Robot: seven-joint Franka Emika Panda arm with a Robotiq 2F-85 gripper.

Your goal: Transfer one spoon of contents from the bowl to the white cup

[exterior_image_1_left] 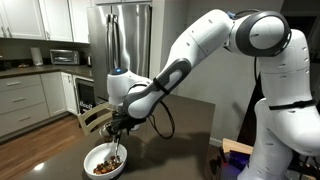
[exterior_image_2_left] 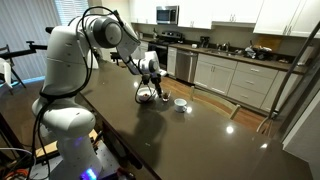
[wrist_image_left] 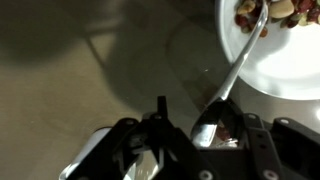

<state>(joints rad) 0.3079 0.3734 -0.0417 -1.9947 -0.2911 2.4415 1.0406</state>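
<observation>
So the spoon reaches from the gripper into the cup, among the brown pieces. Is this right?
Not the cup. The spoon reaches from the gripper into the bowl, among the brown pieces; the wrist view shows it. The cup stands apart from the bowl in an exterior view.

The dark glossy table point(exterior_image_2_left: 205, 140) carries the bowl point(exterior_image_2_left: 147, 96) and, near it, the white cup point(exterior_image_2_left: 180, 104).

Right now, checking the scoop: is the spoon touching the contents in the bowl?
Touching. Wrist view shows the spoon ending among the contents inside the bowl.
</observation>
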